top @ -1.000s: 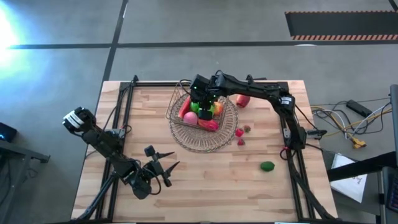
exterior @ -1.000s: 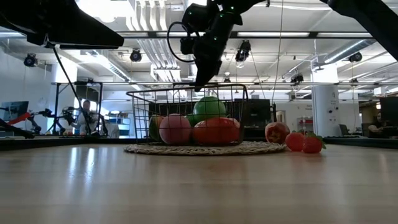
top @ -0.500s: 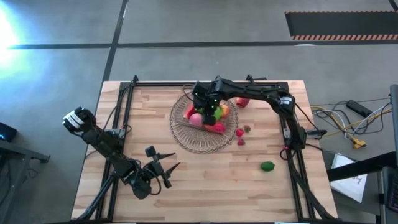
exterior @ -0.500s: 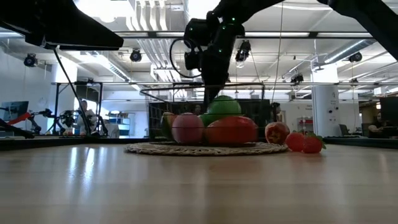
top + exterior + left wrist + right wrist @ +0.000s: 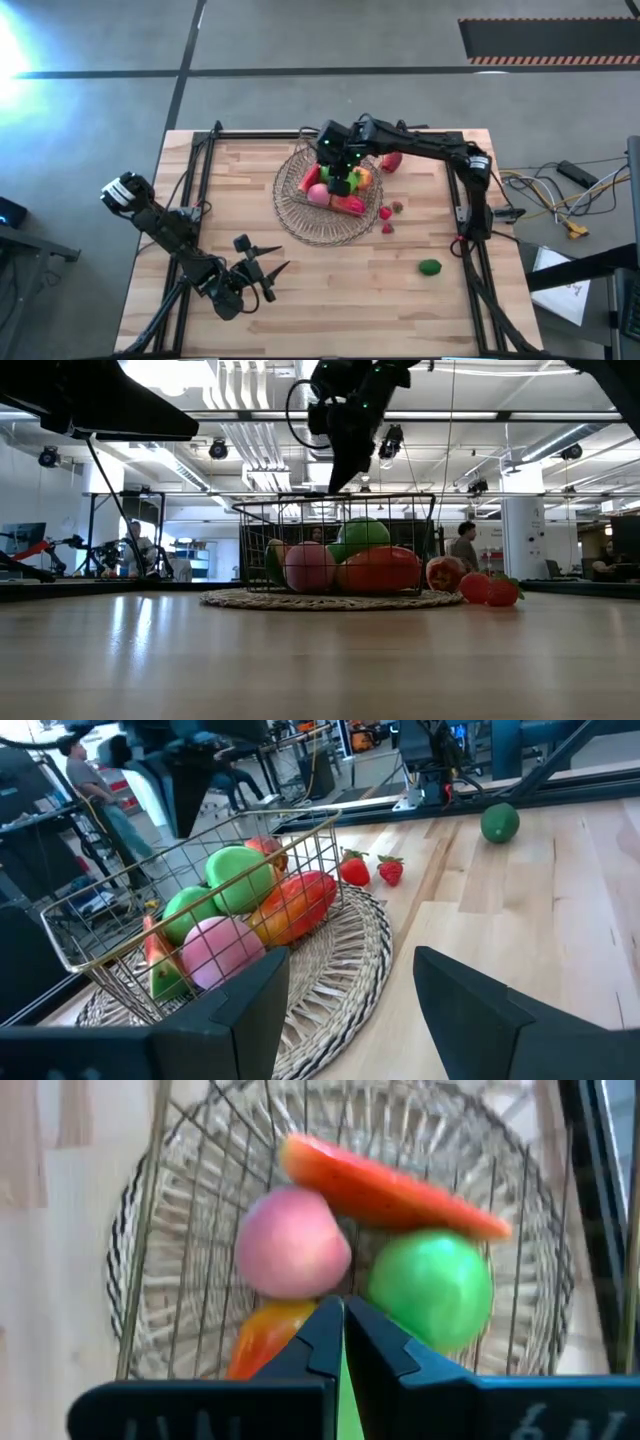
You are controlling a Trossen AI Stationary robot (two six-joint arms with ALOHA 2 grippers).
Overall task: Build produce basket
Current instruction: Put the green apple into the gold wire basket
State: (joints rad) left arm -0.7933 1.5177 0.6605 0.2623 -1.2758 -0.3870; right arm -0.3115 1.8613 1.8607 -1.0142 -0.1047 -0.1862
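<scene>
Left gripper (image 5: 262,272): fingers spread, empty, waiting near the table's front-left, well apart from all produce.
Basket: pale wire-grid rectangular basket (image 5: 335,187) sits on a round woven tray (image 5: 300,222) at table centre, holding a pink ball (image 5: 318,194), green apples (image 5: 240,877) and a long salmon-red piece (image 5: 350,205).
Right gripper (image 5: 340,170): fingertips pressed together, carrying nothing, directly above the basket's contents.
Loose produce: red apple (image 5: 391,161), three strawberries (image 5: 386,213) and dark green round piece (image 5: 429,266) all lie to the right of the basket.
Nearer arm: the right one, by my reading.
</scene>
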